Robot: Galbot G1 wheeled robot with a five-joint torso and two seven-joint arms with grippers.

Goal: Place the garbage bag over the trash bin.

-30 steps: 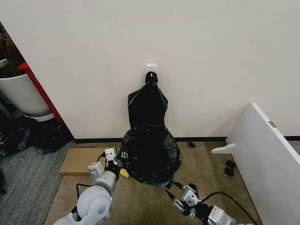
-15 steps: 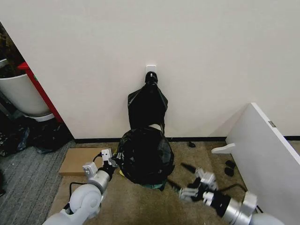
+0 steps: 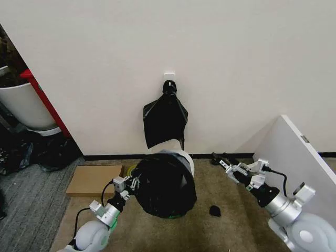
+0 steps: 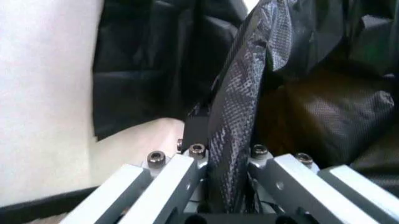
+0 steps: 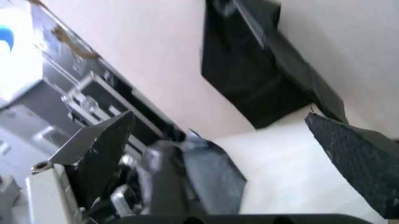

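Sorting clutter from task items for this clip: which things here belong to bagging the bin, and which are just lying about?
Job:
garbage bag
trash bin
left gripper, shut on the bag
right gripper, open, off the bag

Lying about:
bundle of spare bags hung on the wall
cardboard sheet
planter pot
white board

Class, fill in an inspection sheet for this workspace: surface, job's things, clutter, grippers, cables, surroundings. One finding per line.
Surface: brown carpet floor; flat cardboard sheet at left.
Job's things: garbage bag drapes most of the trash bin; white rim bare on the wall side.
Clutter: small dark objects on the carpet; bundled black bags hang on the wall.
Grippers: left gripper shut on the garbage bag's left side; right gripper open, apart from the bag, to its right.
Cables: black cable on the right arm.
Surroundings: white wall, white board at right, white planter at left.
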